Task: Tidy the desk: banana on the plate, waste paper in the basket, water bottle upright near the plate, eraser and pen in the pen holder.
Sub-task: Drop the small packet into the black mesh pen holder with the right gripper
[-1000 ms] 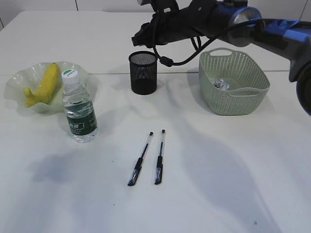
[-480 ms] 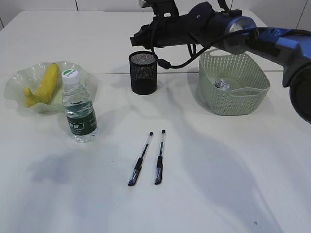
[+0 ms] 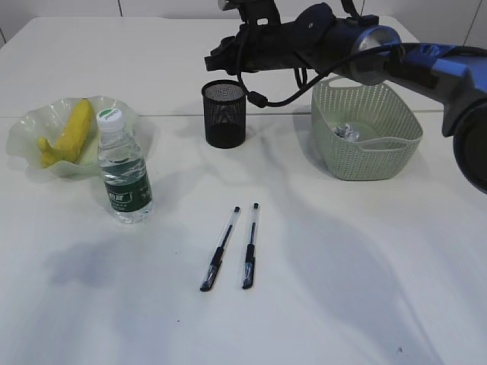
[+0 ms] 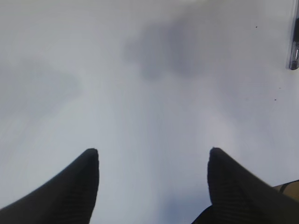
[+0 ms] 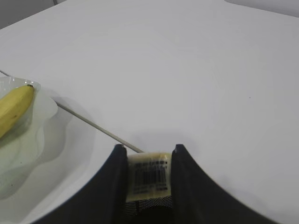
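Note:
My right gripper (image 5: 148, 150) is shut on the eraser (image 5: 148, 176), a pale block with a barcode label, held just above the black mesh pen holder (image 3: 224, 113), whose rim shows below the eraser (image 5: 149, 203). In the exterior view the right gripper (image 3: 215, 57) hangs over the holder. Two black pens (image 3: 220, 248) (image 3: 249, 245) lie side by side on the table. The banana (image 3: 71, 131) lies on the translucent plate (image 3: 27, 122). The water bottle (image 3: 124, 169) stands upright beside the plate. Crumpled paper (image 3: 347, 132) lies in the green basket (image 3: 378, 160). My left gripper (image 4: 153, 151) is open and empty over bare table.
A pen end (image 4: 294, 42) shows at the right edge of the left wrist view. The banana (image 5: 14, 109) and plate (image 5: 44, 135) show at the left of the right wrist view. A table seam (image 5: 98, 126) runs behind the holder.
The right arm has shifted slightly and settled over the pen holder with the eraser. Nothing else has moved.

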Tool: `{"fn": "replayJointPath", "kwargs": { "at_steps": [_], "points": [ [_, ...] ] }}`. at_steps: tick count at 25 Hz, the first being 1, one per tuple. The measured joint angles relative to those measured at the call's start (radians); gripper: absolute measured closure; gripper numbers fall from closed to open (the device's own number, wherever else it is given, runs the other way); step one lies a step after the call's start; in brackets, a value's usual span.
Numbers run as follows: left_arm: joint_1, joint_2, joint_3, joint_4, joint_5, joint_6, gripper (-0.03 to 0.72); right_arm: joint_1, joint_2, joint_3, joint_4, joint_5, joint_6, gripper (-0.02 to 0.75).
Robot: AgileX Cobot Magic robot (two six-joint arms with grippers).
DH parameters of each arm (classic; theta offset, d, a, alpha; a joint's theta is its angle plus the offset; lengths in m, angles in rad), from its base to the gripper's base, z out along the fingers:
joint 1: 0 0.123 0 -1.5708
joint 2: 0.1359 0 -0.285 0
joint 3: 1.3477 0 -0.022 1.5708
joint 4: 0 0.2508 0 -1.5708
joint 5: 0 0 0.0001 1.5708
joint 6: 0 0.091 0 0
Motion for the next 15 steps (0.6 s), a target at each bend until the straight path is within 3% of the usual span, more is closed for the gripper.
{"fn": "replayJointPath", "kwargs": {
  "at_steps": [6, 15],
  "points": [
    [0.000, 0.000, 0.000, 0.000, 0.000, 0.000, 0.174, 0.000, 0.000, 0.000, 0.000, -0.001, -0.010, 0.544],
    [0.000, 0.000, 0.000, 0.000, 0.000, 0.000, 0.174, 0.000, 0.000, 0.000, 0.000, -0.001, -0.012, 0.465]
  ]
}}
